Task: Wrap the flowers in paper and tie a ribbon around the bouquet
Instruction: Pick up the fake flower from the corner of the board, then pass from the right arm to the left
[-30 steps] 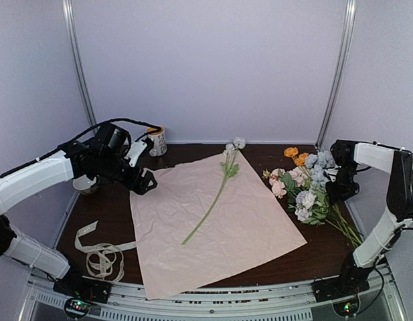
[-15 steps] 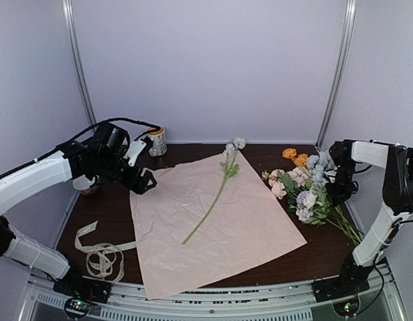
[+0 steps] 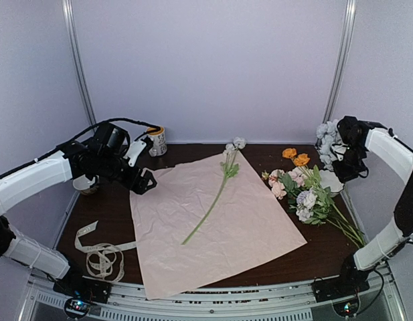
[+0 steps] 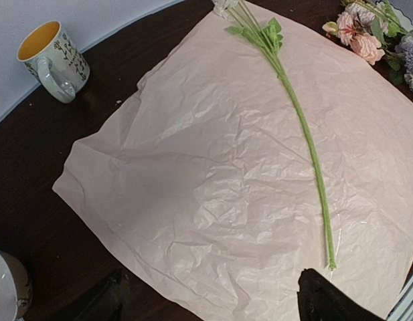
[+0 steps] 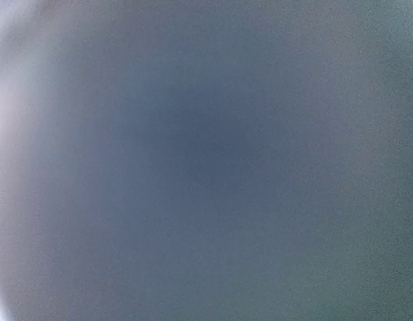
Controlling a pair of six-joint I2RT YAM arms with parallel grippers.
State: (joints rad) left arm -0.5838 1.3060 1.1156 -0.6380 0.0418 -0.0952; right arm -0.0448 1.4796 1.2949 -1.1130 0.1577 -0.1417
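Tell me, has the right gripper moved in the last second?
Yes. The right gripper rose off the table toward the right corner post, gripping pale blue blooms.

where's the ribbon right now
In the top view the ribbon lies loosely coiled at the near left, just left of the pink paper and its near-left corner.

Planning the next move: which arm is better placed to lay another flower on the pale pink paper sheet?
Right. The right gripper seems shut on pale blue artificial blooms, held above the mixed flower pile. The left gripper hangs open at the pale pink paper sheet's left edge, empty.
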